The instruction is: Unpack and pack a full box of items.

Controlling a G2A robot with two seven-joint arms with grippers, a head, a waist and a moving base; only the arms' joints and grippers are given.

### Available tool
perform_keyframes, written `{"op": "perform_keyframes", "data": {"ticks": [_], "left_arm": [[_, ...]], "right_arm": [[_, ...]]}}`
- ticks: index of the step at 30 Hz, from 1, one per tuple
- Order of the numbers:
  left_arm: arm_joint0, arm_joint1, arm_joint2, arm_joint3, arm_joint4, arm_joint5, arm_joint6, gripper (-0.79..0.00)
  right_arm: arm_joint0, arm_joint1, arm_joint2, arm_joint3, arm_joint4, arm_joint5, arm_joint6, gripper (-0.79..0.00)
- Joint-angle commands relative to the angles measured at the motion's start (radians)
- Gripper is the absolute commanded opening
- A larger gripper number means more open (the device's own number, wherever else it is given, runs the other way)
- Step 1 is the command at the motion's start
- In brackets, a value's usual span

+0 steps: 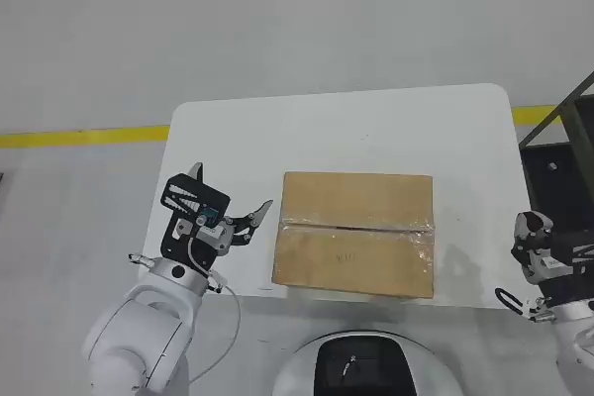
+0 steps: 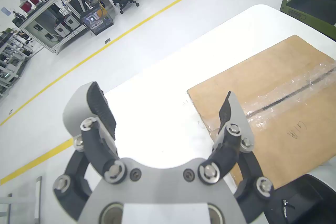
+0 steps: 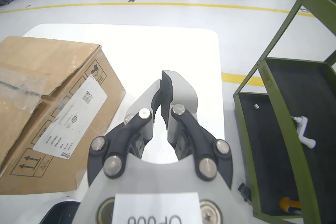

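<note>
Box [image 1: 356, 234]: closed, stiff cardboard, probably heavy.
Grip: flap [image 1: 356, 201] edge beside tape [image 2: 288, 93]; film likely slippery.
Left claw [image 2: 161, 89]: spread, empty.
Right claw [image 3: 163, 86]: clenched, empty.

White arms [image 1: 139, 337], black linkages [image 2: 225, 154], silver screws [image 2: 210, 173], grey fingers [image 2: 74, 104], ribbed black pads [image 2: 101, 107]

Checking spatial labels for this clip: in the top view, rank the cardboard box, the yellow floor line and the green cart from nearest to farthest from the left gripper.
From the left gripper:
1. cardboard box, just beside its open jaws, on the table.
2. yellow floor line, on the floor beyond the table's far edge.
3. green cart, past the table's opposite end.
</note>
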Motion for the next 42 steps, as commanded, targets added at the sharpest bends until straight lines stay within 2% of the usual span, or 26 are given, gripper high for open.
{"op": "perform_keyframes", "data": {"ticks": [1,9,42], "left_arm": [[0.000,0.000,0.000,0.000,0.000,0.000,0.000,0.000],[0.000,0.000,0.000,0.000,0.000,0.000,0.000,0.000],[0.000,0.000,0.000,0.000,0.000,0.000,0.000,0.000]], "right_arm": [[0.010,-0.002,-0.019,0.025,-0.001,0.016,-0.016,-0.785],[0.051,-0.009,-0.101,0.093,-0.058,0.046,-0.058,-0.785],[0.051,-0.009,-0.101,0.093,-0.058,0.046,-0.058,-0.785]]}}
